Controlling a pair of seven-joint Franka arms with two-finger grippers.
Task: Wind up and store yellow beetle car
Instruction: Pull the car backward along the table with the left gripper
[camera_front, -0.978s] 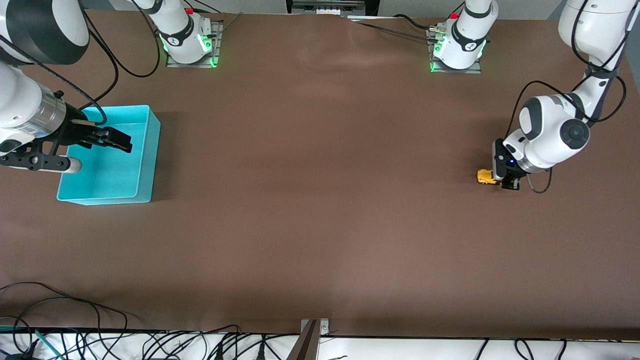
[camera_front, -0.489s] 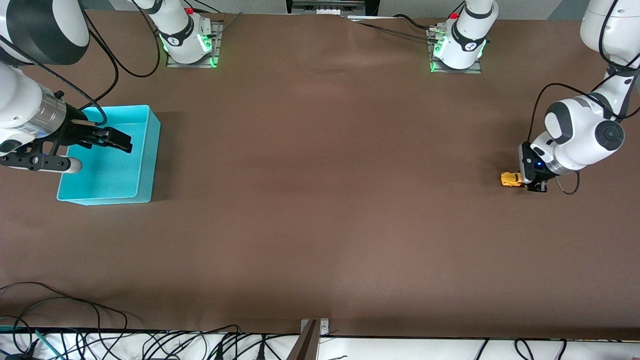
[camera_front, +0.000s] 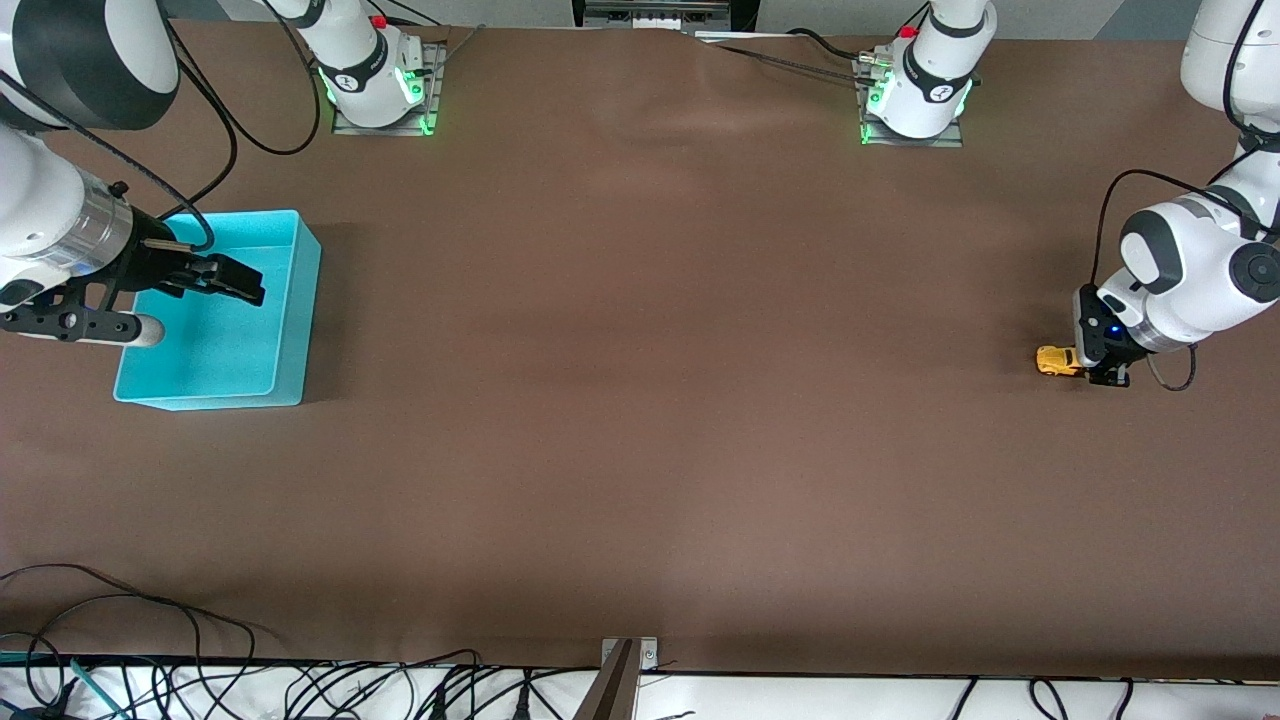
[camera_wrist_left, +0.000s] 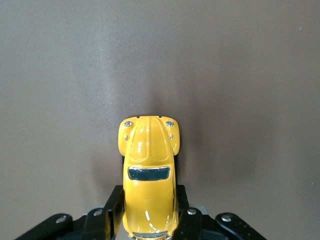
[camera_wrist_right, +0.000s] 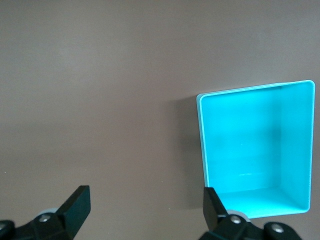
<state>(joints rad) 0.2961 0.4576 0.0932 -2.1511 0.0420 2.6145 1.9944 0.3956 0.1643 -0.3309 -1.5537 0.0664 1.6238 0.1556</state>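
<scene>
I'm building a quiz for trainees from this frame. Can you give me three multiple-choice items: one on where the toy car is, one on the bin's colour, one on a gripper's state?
1. Where is the yellow beetle car?
A. In the bin
B. Toward the left arm's end of the table
C. Midway between the arm bases

2. What colour is the bin?
A. Turquoise
B. Red
C. White

3. How is the right gripper?
A. Shut on the car
B. Shut on the bin's wall
C. Open over the bin

Answers:
1. B, the left gripper clamps it there.
2. A, both views show turquoise.
3. C, its fingers stand apart, holding nothing.

The left pincer (camera_wrist_left: 149, 220) grips the yellow beetle car (camera_wrist_left: 149, 175) by its sides.
</scene>
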